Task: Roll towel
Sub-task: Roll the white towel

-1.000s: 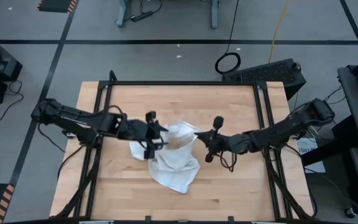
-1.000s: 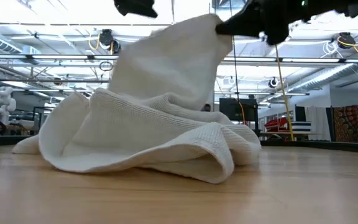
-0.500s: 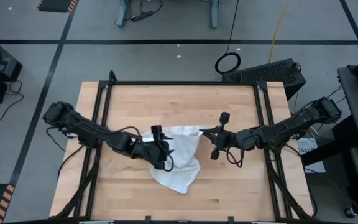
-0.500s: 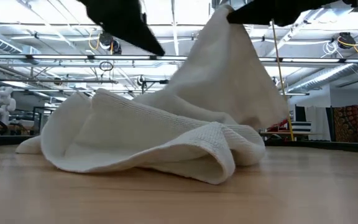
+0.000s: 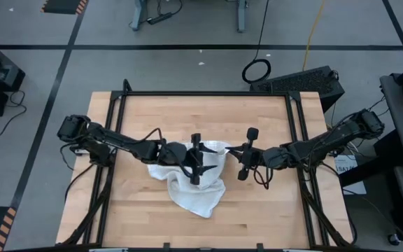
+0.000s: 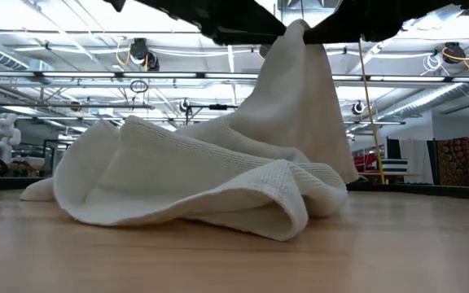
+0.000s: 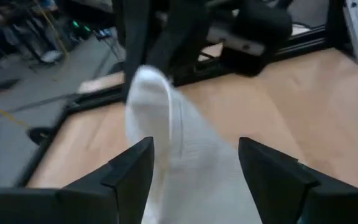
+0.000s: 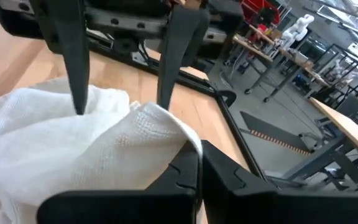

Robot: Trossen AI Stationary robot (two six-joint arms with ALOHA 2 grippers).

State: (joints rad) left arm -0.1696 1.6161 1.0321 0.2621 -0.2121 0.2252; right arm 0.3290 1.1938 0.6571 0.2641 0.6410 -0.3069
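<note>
The white towel [image 5: 198,192] lies crumpled at the table's middle, its bulk [image 6: 194,179] resting on the wood. One part is raised to a peak [image 6: 300,49]. My right gripper [image 5: 228,149] is shut on that peak, coming from the table's right. My left gripper [image 5: 205,158] reaches in from the left, open. Its two fingers [image 7: 129,174] stand on either side of the raised cloth [image 7: 166,130]. I cannot tell whether they touch it. The left fingers [image 8: 73,62] also show in the right wrist view, over the towel. My right gripper pinches a raised corner fold of the towel [image 8: 166,124] between its two shut fingers, coming nearly level from the table's right. The cloth hangs from the fingers in a steep slope [image 6: 316,122], and the rest lies bunched on the table.
Bare wood [image 5: 152,119] lies all around the towel. A black frame [image 5: 208,93] runs along the table's edges. Cables and a black box [image 5: 306,80] lie on the floor beyond the far edge.
My left gripper has gone toward the table's right and down, up to the raised part of the towel, staying open. The peak held by my right gripper has shifted a little to the right and now stands steeper. The bulk on the table has stayed put.
</note>
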